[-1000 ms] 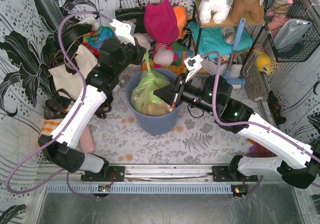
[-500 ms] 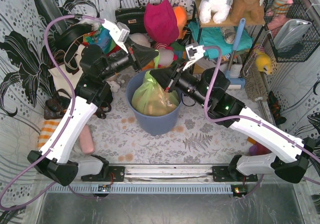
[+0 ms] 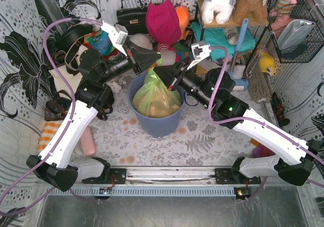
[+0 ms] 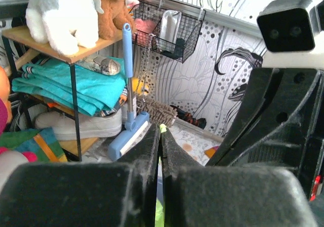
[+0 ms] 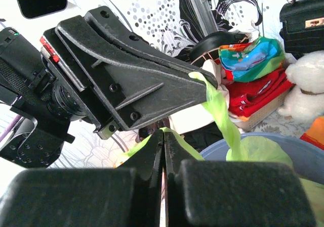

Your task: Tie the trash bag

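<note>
The trash bag (image 3: 154,95) sits in the bin (image 3: 158,127) at the centre of the tabletop (image 3: 202,141); the bin wall hides its lower part. At its 12 o'clock, the left hand (image 3: 158,59) and the right hand (image 3: 160,74) each clamp a green strip of it, mostly concealed between closed fingers.

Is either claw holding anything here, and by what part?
Both hold the trash bag: the left claw pinches one stretched strand of its top, the right claw another, above the bin.
</note>
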You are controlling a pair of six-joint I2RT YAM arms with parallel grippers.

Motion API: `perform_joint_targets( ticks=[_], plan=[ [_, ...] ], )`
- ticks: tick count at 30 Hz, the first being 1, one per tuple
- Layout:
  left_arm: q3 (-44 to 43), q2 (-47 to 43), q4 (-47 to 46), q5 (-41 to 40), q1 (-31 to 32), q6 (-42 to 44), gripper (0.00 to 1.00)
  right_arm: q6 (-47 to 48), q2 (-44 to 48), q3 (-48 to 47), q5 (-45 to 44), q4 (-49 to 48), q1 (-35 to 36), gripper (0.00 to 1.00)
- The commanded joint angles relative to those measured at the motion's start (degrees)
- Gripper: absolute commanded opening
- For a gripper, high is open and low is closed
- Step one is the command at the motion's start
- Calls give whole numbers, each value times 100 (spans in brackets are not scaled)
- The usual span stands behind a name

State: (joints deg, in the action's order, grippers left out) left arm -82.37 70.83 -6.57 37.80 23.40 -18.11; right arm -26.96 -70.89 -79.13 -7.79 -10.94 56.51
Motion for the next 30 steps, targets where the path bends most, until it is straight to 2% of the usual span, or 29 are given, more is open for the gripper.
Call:
perform_joint_targets(
  ticks=[1, 2, 3, 5, 7, 9, 13, 19, 22, 25, 27, 28, 30],
  plan=[
    [93, -144, -239, -481, -37, -157, 23, -54, 124, 0, -5, -152, -45, 0],
    [23, -150, -192, -589, -37, -127, 32, -32, 128, -91, 19, -102, -49, 5],
    [-77, -149, -103, -694, -46, -78, 41, -3, 128, -189, 41, -65, -46, 13],
    [-338, -129, 88, -861, -52, 63, 53, 109, 163, -343, 91, 5, -49, 30],
    [-510, -149, 238, -1196, -59, 116, 59, 224, 231, -453, 40, 128, -51, 44],
    [-576, -216, 344, -1645, -67, 190, 62, 365, 351, -529, -149, 324, -52, 51],
    [-329, -568, 369, -2679, -72, 310, 66, 714, 710, -428, -864, 604, -52, 58],
    [758, -1265, 230, -4461, -72, 549, 71, 1618, 964, -290, -2548, 1377, -53, 67],
    [1347, -1550, 368, -5268, -75, 623, 76, 1942, 953, -127, -3127, 1711, -178, 70],
    [1967, -1715, 500, -5868, -73, 602, 82, 1812, 846, 8, -3057, 2310, -668, 75],
    [2349, -1770, 534, -6210, -78, 574, 92, 1539, 782, 142, -2688, 2721, -1278, 81],
    [2525, -1780, 521, -6496, -86, 541, 100, 1437, 767, 245, -2507, 2851, -1516, 85],
    [2937, -1786, 423, -6910, -84, 370, 98, 1317, 759, 538, -2346, 2969, -1907, 95]
  ],
)
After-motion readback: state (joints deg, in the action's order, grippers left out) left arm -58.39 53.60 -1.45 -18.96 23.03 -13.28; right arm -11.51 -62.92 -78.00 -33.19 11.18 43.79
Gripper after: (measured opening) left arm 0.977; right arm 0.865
